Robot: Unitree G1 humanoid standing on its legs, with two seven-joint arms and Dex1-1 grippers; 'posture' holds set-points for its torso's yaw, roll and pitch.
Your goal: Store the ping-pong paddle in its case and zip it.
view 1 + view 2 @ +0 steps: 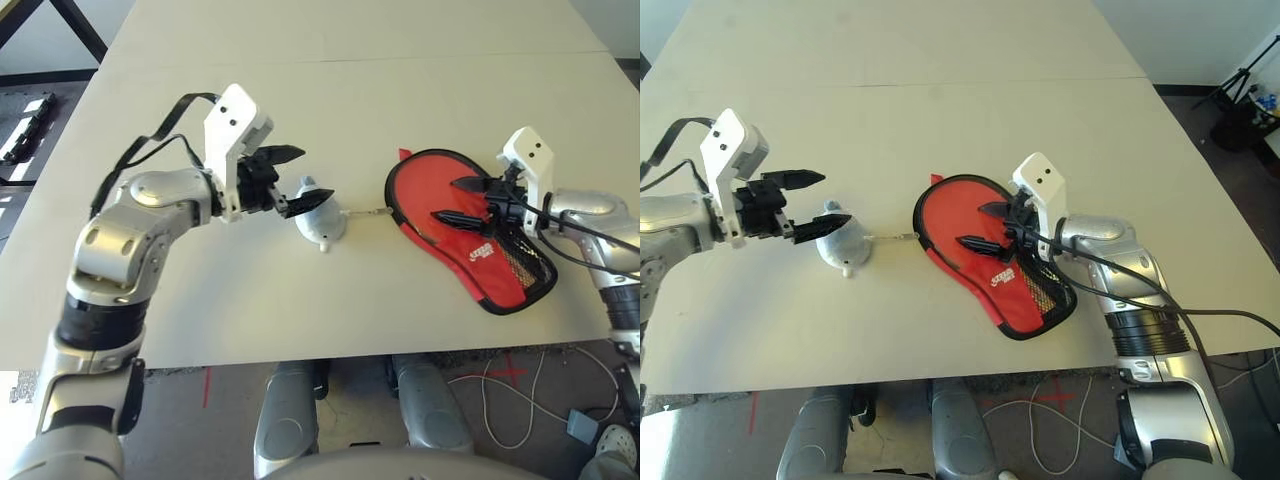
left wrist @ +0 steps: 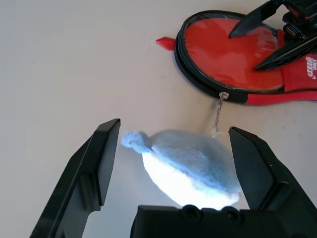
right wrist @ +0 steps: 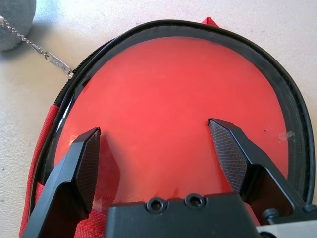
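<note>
The case (image 1: 470, 235) lies flat on the bench (image 1: 330, 90) close to its near edge and toward the right side, its narrow handle end with the black mesh pocket and white logo pointing at the near right, its round end pointing away toward the middle of the bench. The round end looks zipped closed, with the black zipper edge curving around the smooth red face of the ping-pong paddle (image 3: 178, 109), which sits inside the case; its handle is hidden under the fabric.

The right hand (image 1: 462, 200) hovers just above the round red face, reaching in from the right edge of the bench. Its two black fingers (image 3: 230, 148) are spread wide apart and grip nothing; whether their tips touch the case cannot be told.

A thin metal chain (image 2: 218, 115) runs from the zipper pull at the case's left rim to the grey plush charm (image 1: 318, 213), which rests on the bench just left of the case, nearer the middle.

The left hand (image 1: 292, 180) is at the charm from the left side, its fingers (image 2: 96, 163) also spread wide. The charm lies between them, with a clear gap at one finger; contact at the other is unclear, and it is not gripped.
</note>
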